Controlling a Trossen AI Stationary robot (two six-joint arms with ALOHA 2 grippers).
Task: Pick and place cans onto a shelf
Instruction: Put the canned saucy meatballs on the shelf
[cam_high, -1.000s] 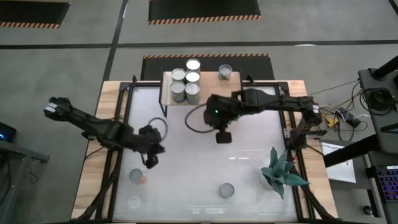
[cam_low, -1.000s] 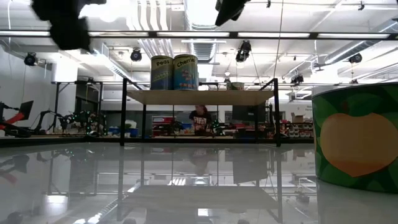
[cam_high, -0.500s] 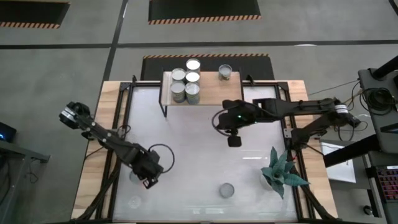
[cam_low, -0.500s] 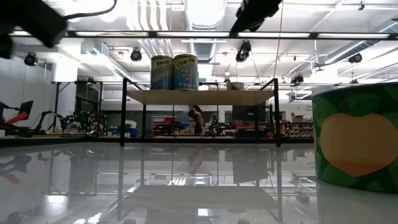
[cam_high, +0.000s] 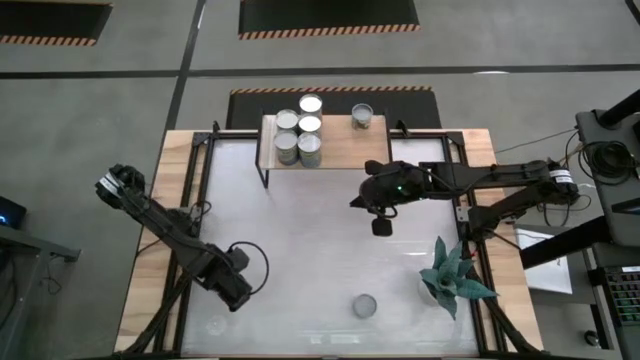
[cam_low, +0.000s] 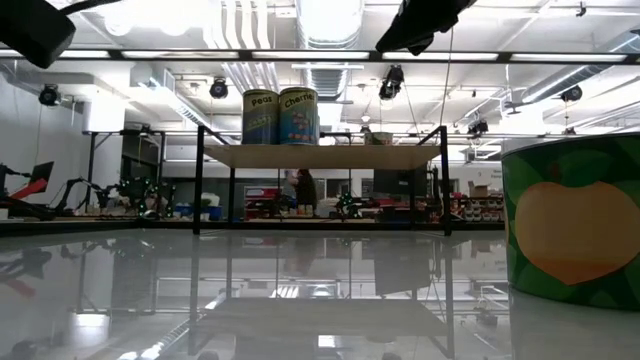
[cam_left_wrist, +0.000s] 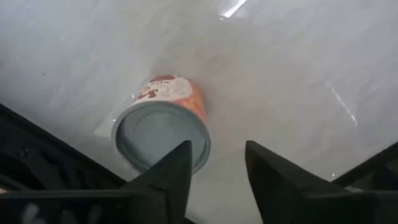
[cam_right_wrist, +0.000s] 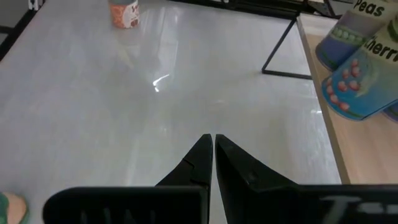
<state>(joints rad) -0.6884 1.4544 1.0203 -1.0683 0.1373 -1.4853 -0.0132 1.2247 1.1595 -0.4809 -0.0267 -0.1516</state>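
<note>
An orange-labelled can (cam_left_wrist: 163, 127) with a silver top stands upright on the white table, directly below my left gripper (cam_left_wrist: 217, 149). That gripper is open, and the can lies a little to one side of the gap between its fingers. In the high view my left gripper (cam_high: 238, 292) hides this can. Several cans (cam_high: 298, 135) stand on the light-wood shelf (cam_high: 335, 150) at the table's far edge, with one more (cam_high: 362, 116) apart from them at the shelf's right end. My right gripper (cam_high: 381, 226) is shut and empty over the table's middle right.
A green-labelled can (cam_high: 365, 305) stands near the table's near edge and looms at the right of the low view (cam_low: 575, 220). A green plant (cam_high: 455, 275) stands at the near right. The shelf's black legs (cam_right_wrist: 283, 46) stand on the table's far part.
My left gripper has gone toward the table's near edge and now hangs over the orange can, hiding it in the high view. My right gripper has gone toward the table's right edge, away from the shelf.
</note>
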